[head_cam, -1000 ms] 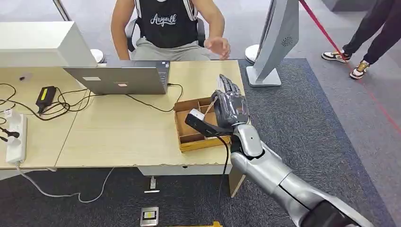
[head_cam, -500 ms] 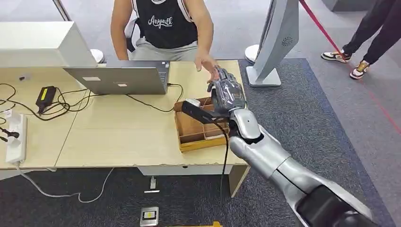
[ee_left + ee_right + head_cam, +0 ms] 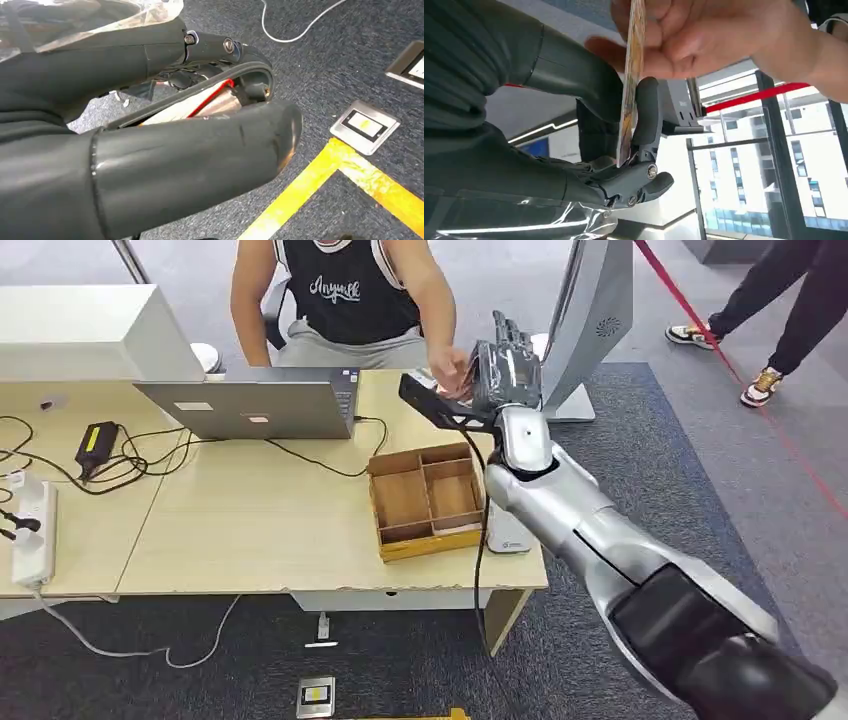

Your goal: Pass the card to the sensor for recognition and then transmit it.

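Note:
My right hand (image 3: 505, 365) is raised above the desk's far right corner, in front of the seated person (image 3: 350, 290). It pinches a thin card (image 3: 629, 100) between thumb and a finger. The person's hand (image 3: 704, 35) grips the same card's other end; in the head view that hand (image 3: 450, 368) touches my fingers, and little of the card shows there. A small white device (image 3: 508, 540) lies on the desk beside the wooden box, partly behind my forearm. My left hand (image 3: 200, 100) hangs over the carpet and holds nothing, its fingers stretched out beside the thumb.
A divided wooden box (image 3: 430, 540) sits near the desk's front right. A laptop (image 3: 250, 408), cables, a black charger (image 3: 97, 443) and a power strip (image 3: 30, 535) lie to the left. A grey stand (image 3: 590, 320) rises right of the desk. Another person (image 3: 790, 300) walks at far right.
My right hand rose from above the wooden box to the desk's far edge with the card. The seated person's hand came over and took hold of the card.

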`<action>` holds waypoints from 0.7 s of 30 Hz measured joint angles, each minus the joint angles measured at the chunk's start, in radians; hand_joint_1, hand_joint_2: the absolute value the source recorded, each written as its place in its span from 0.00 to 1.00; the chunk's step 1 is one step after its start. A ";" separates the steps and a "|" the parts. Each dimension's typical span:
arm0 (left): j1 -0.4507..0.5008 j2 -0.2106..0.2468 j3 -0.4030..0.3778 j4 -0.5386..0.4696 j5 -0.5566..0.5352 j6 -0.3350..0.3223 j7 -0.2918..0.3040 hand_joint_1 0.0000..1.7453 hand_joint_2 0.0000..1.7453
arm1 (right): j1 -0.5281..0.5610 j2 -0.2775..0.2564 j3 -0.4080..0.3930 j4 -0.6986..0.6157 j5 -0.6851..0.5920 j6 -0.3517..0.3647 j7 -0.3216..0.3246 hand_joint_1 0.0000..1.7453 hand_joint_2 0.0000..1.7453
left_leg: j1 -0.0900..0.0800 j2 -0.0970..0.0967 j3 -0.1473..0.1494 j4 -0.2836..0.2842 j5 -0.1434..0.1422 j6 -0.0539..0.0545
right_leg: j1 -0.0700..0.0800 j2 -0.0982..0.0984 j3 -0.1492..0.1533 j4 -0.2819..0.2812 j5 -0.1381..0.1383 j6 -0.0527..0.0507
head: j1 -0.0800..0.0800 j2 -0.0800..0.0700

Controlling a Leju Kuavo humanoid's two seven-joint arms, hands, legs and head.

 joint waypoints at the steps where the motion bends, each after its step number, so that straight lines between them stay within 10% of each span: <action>1: 0.001 0.000 0.000 0.000 0.001 0.001 -0.001 0.00 0.00 | -0.001 0.006 0.003 0.008 0.002 -0.001 0.004 1.00 1.00 | 0.000 0.000 0.000 0.000 0.000 0.000 | 0.000 0.000 0.000 0.000 0.000 0.000 | 0.000 0.000; 16: 0.010 0.006 0.000 0.000 0.001 0.001 0.000 0.00 0.00 | -0.001 0.023 0.028 0.090 -0.001 -0.001 0.028 1.00 1.00 | 0.000 0.000 0.000 0.000 0.000 0.000 | 0.000 0.000 0.000 0.000 0.000 0.000 | 0.000 0.000; 17: 0.011 0.007 0.000 0.000 0.001 0.000 0.000 0.00 0.00 | -0.001 0.023 0.029 0.094 0.000 0.000 0.032 0.94 1.00 | 0.000 0.000 0.000 0.000 0.000 0.000 | 0.000 0.000 0.000 0.000 0.000 0.000 | 0.000 0.000; 18: 0.011 0.007 0.000 0.000 0.001 0.001 0.001 0.00 0.00 | -0.001 0.023 0.030 0.095 0.000 0.002 0.036 0.31 1.00 | 0.000 0.000 0.000 0.000 0.000 0.000 | 0.000 0.000 0.000 0.000 0.000 0.000 | 0.000 0.000; 19: 0.011 0.007 0.000 0.000 0.000 0.000 0.001 0.00 0.00 | -0.001 0.023 0.031 0.097 0.001 0.005 0.037 0.00 1.00 | 0.000 0.000 0.000 0.000 0.000 0.000 | 0.000 0.000 0.000 0.000 0.000 0.000 | 0.000 0.000; 21: 0.012 0.007 0.000 0.000 -0.002 0.001 0.002 0.00 0.00 | -0.002 0.023 0.033 0.101 0.006 0.006 0.042 0.00 1.00 | 0.000 0.000 0.000 0.000 0.000 0.000 | 0.000 0.000 0.000 0.000 0.000 0.000 | 0.000 0.000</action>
